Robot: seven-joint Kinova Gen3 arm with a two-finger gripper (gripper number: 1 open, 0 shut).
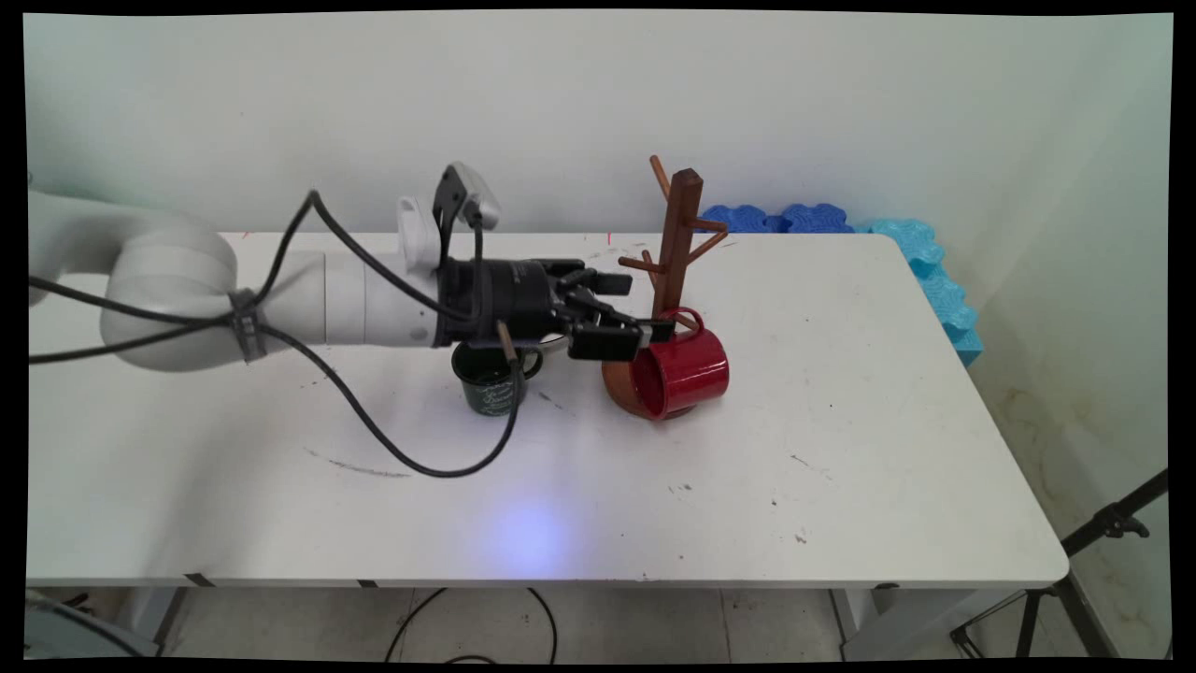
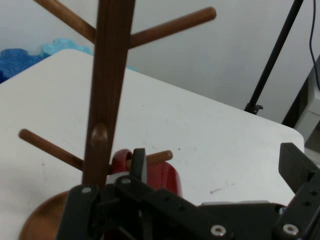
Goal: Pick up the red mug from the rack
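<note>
**Red mug hanging on the tree, hand spread beside it**

Nearest the camera, the bare front of the white bench [image 1: 561, 523] is lying under the scene. Going left to right: a dark green mug [image 1: 488, 379] is standing upright beneath the arm's wrist; the hand [image 1: 624, 313] is reaching sideways, fingers spread and pinching nothing; the red mug [image 1: 680, 372] is hanging by its handle on a low peg of the wooden mug tree [image 1: 678, 238]. The green mug is not hanging on any peg.
</note>
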